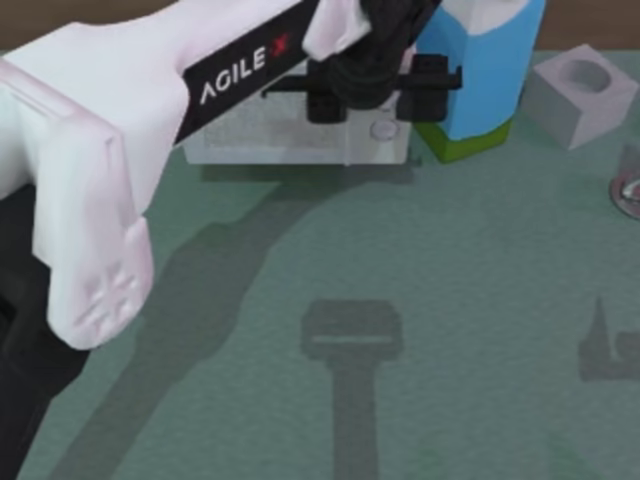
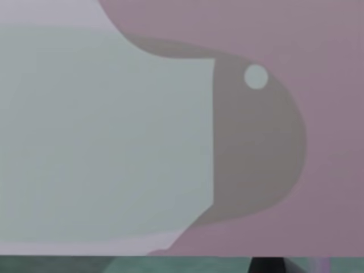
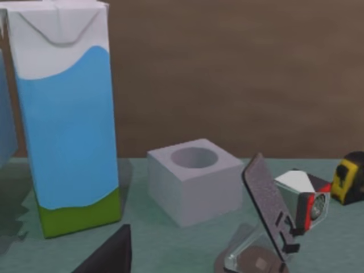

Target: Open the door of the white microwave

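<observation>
The white microwave (image 1: 300, 140) stands at the back of the table, left of centre, largely covered by my left arm. Its door (image 1: 240, 125) with the speckled mesh window lies flush with the front, and one silver knob (image 1: 382, 130) shows to its right. The handle is hidden. My left gripper (image 1: 378, 88) hovers over the microwave's right part, its black fingers (image 1: 325, 95) wide apart and open. In the left wrist view the microwave's white face (image 2: 102, 142) fills the picture, with a knob (image 2: 256, 77). My right gripper (image 3: 114, 256) is parked at the right, outside the top view.
A blue-and-green carton (image 1: 480, 70) stands right against the microwave's right side. A grey cube with a round hole (image 1: 578, 95) sits further right. A dark tilted stand (image 3: 267, 210), a red-and-white object (image 3: 301, 196) and a yellow tape measure (image 3: 350, 176) lie at the far right.
</observation>
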